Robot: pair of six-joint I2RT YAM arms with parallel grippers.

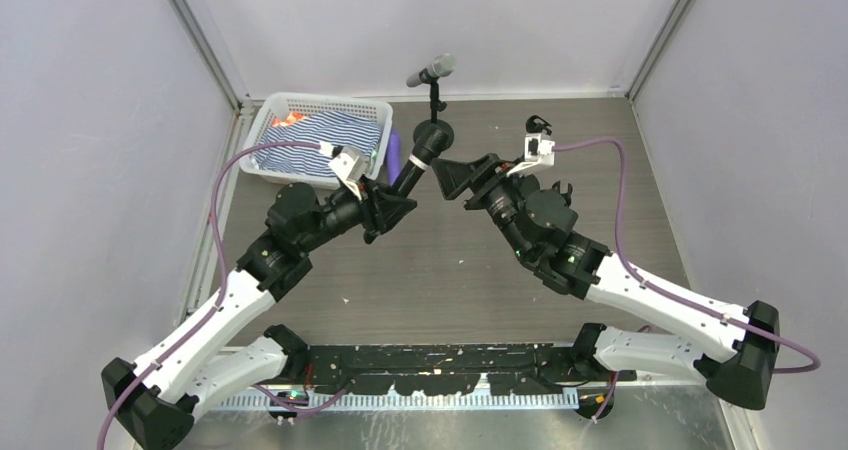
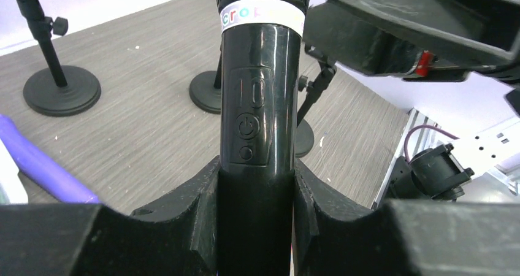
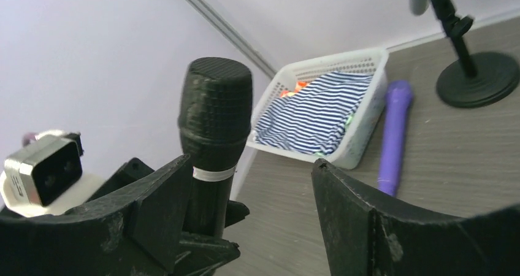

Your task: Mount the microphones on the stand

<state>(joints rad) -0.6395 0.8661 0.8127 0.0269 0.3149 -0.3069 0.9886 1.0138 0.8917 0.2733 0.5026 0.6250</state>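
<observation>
My left gripper (image 1: 392, 202) is shut on the handle of a black microphone (image 1: 422, 153) and holds it tilted up above the table. In the left wrist view, the handle (image 2: 256, 92) stands between the closed jaws (image 2: 256, 173). My right gripper (image 1: 452, 176) is open beside the microphone's head. In the right wrist view, the head (image 3: 214, 113) stands just inside the left finger (image 3: 153, 208), apart from the right finger (image 3: 355, 221). A grey microphone (image 1: 432, 70) sits on a stand (image 1: 436, 102) at the back. A purple microphone (image 3: 392, 132) lies on the table.
A white basket (image 1: 270, 110) with striped cloth stands at the back left, the purple microphone (image 1: 393, 148) beside it. Bare stands (image 2: 61, 86) with round bases (image 2: 205, 93) stand behind the grippers. A black clip (image 1: 538, 123) rises at the back right.
</observation>
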